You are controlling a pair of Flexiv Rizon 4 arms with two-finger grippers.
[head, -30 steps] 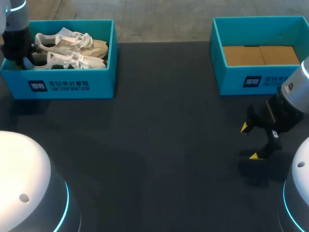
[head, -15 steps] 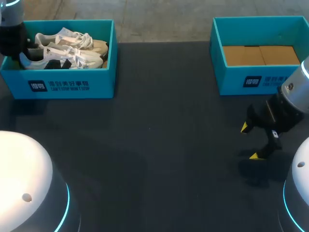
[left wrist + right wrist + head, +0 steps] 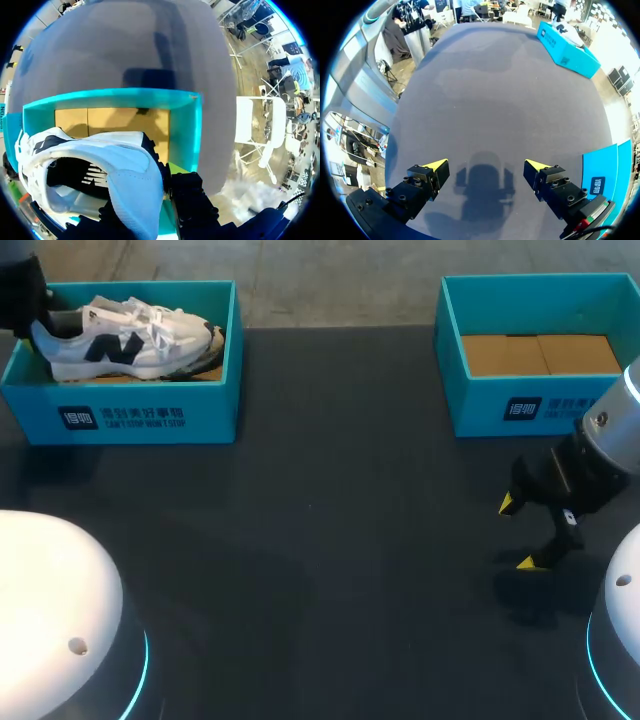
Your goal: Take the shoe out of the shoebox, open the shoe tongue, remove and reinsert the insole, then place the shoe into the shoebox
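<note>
A white shoe (image 3: 125, 342) with a dark side logo hangs over the teal shoebox (image 3: 150, 418) at the table's far left. My left gripper (image 3: 32, 322) is shut on its heel. In the left wrist view the white heel collar (image 3: 132, 182) sits pinched between the black fingers (image 3: 192, 202), whose yellow tips are hidden; below lies the box's cardboard floor (image 3: 115, 120). My right gripper (image 3: 516, 532) hovers low over the bare mat at the right, open and holding nothing, its yellow fingertips (image 3: 436, 164) wide apart.
A second teal shoebox (image 3: 520, 405) with only a cardboard floor stands at the far right, just behind my right gripper. The dark table mat (image 3: 330, 540) stretches between the two boxes. A tan sole edge (image 3: 205, 367) shows in the left box under the lifted shoe.
My left gripper has risen and pulled the shoe up out of the left box, turning its logo side into view. The right arm has stayed where it was.
</note>
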